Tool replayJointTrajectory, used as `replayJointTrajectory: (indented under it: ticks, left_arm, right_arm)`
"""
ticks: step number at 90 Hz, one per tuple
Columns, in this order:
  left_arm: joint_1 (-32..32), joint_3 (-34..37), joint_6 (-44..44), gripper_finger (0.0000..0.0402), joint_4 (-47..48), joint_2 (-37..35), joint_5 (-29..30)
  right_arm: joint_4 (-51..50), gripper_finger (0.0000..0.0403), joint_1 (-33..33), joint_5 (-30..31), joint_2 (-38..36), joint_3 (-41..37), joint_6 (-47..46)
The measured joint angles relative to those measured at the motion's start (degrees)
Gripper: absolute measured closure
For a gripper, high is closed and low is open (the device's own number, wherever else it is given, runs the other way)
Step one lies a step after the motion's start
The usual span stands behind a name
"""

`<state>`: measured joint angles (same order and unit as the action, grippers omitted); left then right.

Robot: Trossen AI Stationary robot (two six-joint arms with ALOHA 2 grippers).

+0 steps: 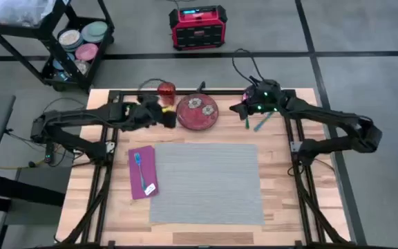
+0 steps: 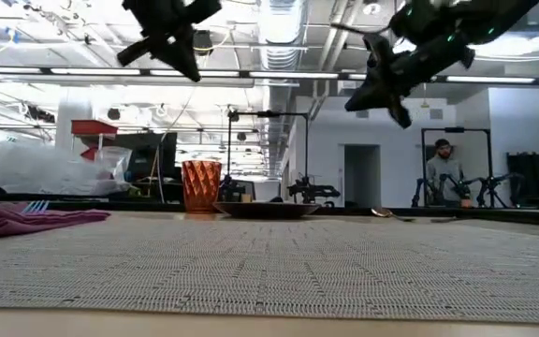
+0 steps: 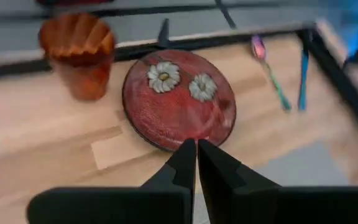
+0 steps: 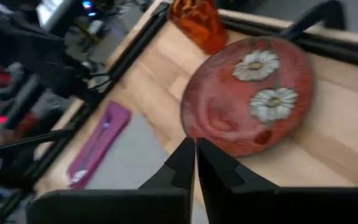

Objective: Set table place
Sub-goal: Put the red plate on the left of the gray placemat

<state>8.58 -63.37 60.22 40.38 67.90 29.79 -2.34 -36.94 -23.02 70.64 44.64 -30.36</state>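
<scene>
The red flowered plate (image 1: 197, 112) lies flat on the bare wood at the table's far edge, beyond the grey placemat (image 1: 206, 181). The orange cup (image 1: 166, 90) stands upright to the plate's far left. The purple napkin (image 1: 142, 171) lies along the placemat's left edge with a blue utensil (image 1: 141, 169) on it. A teal utensil (image 1: 262, 122) and a pink one (image 3: 267, 67) lie right of the plate. My left gripper (image 1: 168, 119) hovers shut by the plate's left rim. My right gripper (image 1: 243, 109) hovers shut by the plate's right side. Both hang well above the table in the low view.
A black cart (image 1: 61, 41) with bowls stands beyond the table's far left corner, and a red box (image 1: 197, 26) sits on the floor behind the table. A person (image 2: 443, 168) stands far back in the room. The placemat's surface is bare.
</scene>
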Motion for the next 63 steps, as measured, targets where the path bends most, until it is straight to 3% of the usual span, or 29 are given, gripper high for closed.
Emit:
replayJointTrajectory:
  ticks: [14,30,40,47,56,63]
  left_arm:
    - [0.23,14.79,5.47,0.0402,-23.90,-6.94,-3.53]
    - [2.66,29.65,10.85,0.0401,-42.80,-10.76,-3.52]
    - [4.11,36.52,15.74,0.0390,-50.90,-10.54,-4.52]
    - [5.63,38.91,16.62,0.0372,-55.78,-10.53,-9.55]
    - [6.78,39.81,16.77,0.0344,-54.52,-10.59,-14.55]
    - [7.82,40.08,16.72,0.0320,-53.84,-10.47,-15.20]
  right_arm:
    - [7.62,0.0335,-2.31,-10.41,6.42,0.00,-3.58]
    - [14.22,0.0283,-2.78,-11.69,12.95,0.00,-5.77]
    - [16.67,0.0263,-3.10,-11.68,16.63,0.00,-7.64]
    - [16.42,0.0256,-3.56,-11.70,18.94,0.00,-7.77]
    - [16.46,0.0255,-4.27,-11.71,21.56,0.00,-7.79]
    - [16.27,0.0255,-4.95,-11.63,23.38,0.00,-7.77]
